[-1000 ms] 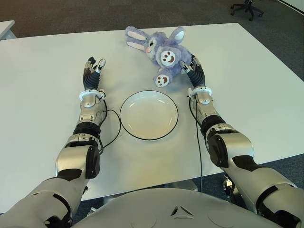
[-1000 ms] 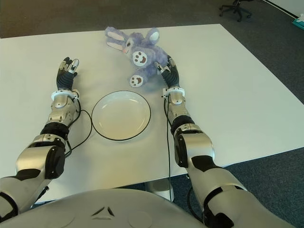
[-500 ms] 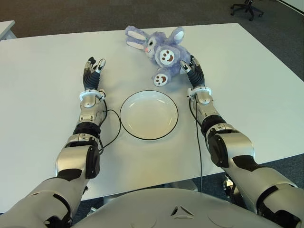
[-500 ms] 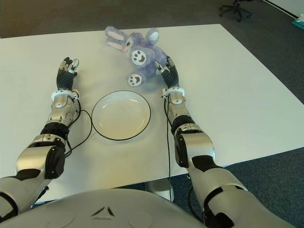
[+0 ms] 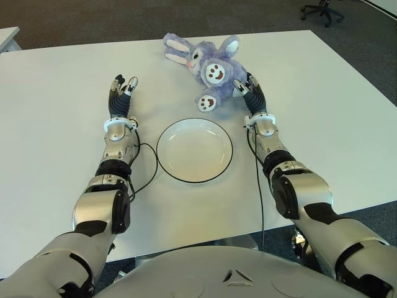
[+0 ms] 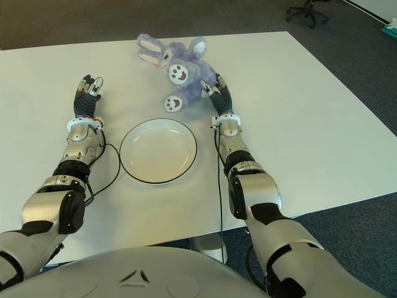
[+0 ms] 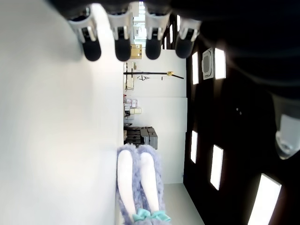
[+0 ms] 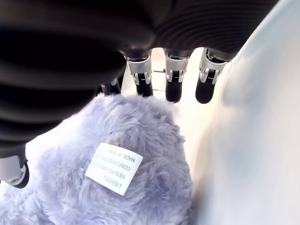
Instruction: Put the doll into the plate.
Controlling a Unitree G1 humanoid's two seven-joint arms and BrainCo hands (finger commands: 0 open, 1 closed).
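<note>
White table (image 5: 56,112), grey carpet round it – doll not in plate yet.
R hand (image 5: 250,92) sits just right of the plate's far edge, fingers straight & spread against the purple bunny doll (image 5: 208,66), not wrapped round it; wrist view shows the fur and its label touching the palm side. Doll lies beyond the plate (image 5: 194,149), on the table. L hand (image 5: 120,93) left of plate, fingers relaxed, holding nothing.

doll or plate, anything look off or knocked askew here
Nothing is damaged or spilled. The doll lies tilted on its back on the table beyond the empty plate, with the right hand open against its side. The left hand is idle left of the plate.
</note>
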